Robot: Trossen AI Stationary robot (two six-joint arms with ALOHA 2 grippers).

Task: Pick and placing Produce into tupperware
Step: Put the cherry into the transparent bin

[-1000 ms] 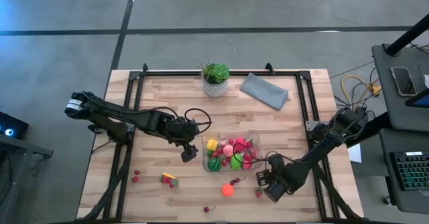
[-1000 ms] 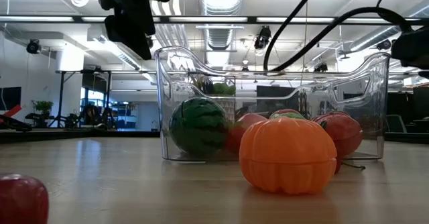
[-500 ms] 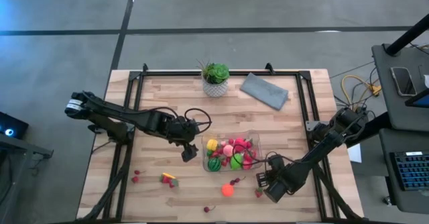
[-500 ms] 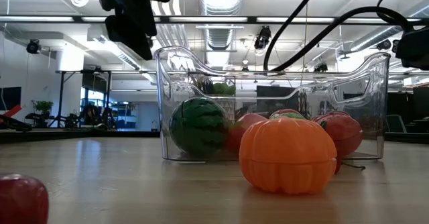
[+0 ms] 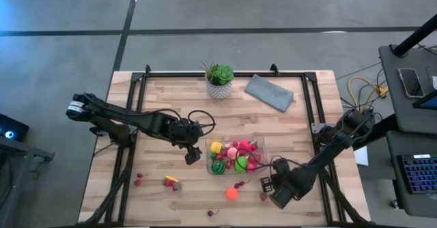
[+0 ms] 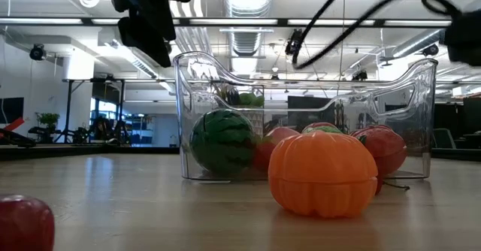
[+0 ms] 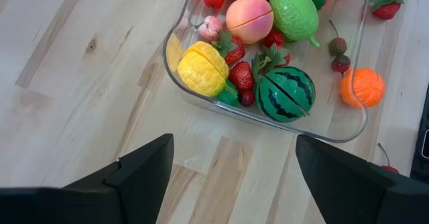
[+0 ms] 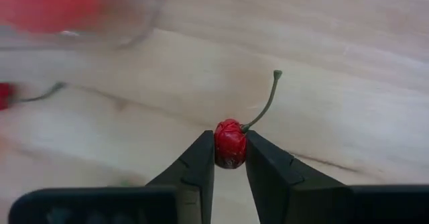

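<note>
The clear tupperware (image 5: 258,140) stands mid-table, holding a striped melon (image 7: 287,94), a yellow fruit (image 7: 201,68), a peach-coloured one (image 7: 249,19), a green one (image 7: 295,13) and red pieces. My left gripper (image 7: 233,150) hovers open over the bare wood just left of it, also seen in the high view (image 5: 190,157). My right gripper (image 5: 266,186) is near the tupperware's near right corner, shut on a small red cherry (image 8: 230,142) with a green stem (image 8: 265,106). My right gripper pinches the cherry's round red body (image 8: 230,135) between its two fingertips (image 8: 201,158), one on each side. The fingers come from above, pointing steeply down. The stem sticks out free beyond the tips; whether the cherry is clear of the table I cannot tell.
Loose produce lies near the front edge: an orange pumpkin (image 5: 232,193), two cherries (image 5: 239,184), a strawberry (image 5: 263,196), red pieces (image 5: 138,180) (image 5: 212,213) and a yellow-red piece (image 5: 171,181). A potted plant (image 5: 219,80) and a grey cloth (image 5: 269,91) sit at the far edge.
My right arm has shifted a little in the low view, and its cable has swung with it. My left gripper has kept still.
</note>
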